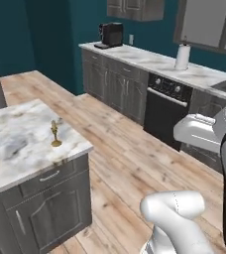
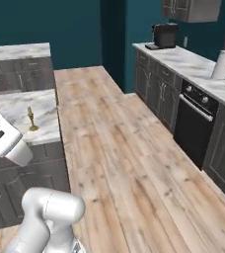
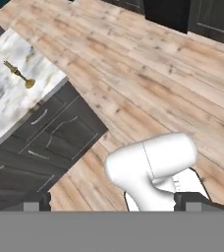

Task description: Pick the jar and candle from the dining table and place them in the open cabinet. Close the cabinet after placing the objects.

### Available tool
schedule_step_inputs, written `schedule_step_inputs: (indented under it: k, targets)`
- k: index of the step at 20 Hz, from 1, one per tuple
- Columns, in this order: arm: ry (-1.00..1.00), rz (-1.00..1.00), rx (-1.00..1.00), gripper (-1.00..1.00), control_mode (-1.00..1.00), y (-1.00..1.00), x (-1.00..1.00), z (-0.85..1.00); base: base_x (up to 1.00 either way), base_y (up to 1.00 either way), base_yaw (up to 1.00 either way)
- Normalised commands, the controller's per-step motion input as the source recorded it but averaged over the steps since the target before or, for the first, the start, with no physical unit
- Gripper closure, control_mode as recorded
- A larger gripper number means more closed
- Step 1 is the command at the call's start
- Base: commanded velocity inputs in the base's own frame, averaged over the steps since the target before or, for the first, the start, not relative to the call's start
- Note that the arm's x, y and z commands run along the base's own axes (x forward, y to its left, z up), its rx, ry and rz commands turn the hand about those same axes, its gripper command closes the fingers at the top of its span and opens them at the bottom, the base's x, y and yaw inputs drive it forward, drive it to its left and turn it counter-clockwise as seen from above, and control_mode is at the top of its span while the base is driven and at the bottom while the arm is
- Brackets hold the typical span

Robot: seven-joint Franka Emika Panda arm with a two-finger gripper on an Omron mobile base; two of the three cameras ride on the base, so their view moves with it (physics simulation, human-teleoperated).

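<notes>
The gripper hangs over the wood floor with its fingertips spread wide, holding nothing. To the left, the candle stands upright near the corner edge of the dining table. A broad strip of bare floor runs between that table and the far counter, which carries a coffee machine and a paper-towel roll.

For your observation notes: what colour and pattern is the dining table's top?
White with grey marble veining; the dining table shows it best in the left base view.
</notes>
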Motion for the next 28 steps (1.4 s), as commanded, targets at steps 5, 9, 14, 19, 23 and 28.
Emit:
schedule_step_inputs:
  k: [5,9,14,19,23,28]
  targets:
    - [0.00,0.00,0.00,-1.00,1.00,0.00,0.00,0.00,0.42,0.41,0.63]
    - [0.00,0.00,0.00,-1.00,1.00,0.00,0.00,0.00,0.58,0.14,0.60]
    - [0.00,0.00,0.00,-1.00,1.00,0.00,0.00,0.00,0.61,0.01,0.47]
    - [0.00,0.00,0.00,-1.00,1.00,0.00,0.00,0.00,0.27,-0.04,0.26]
    - [0.00,0.00,0.00,-1.00,1.00,0.00,0.00,0.00,-0.02,-0.23,0.02]
    - [0.00,0.00,0.00,-1.00,1.00,0.00,0.00,0.00,-0.10,-0.14,0.00]
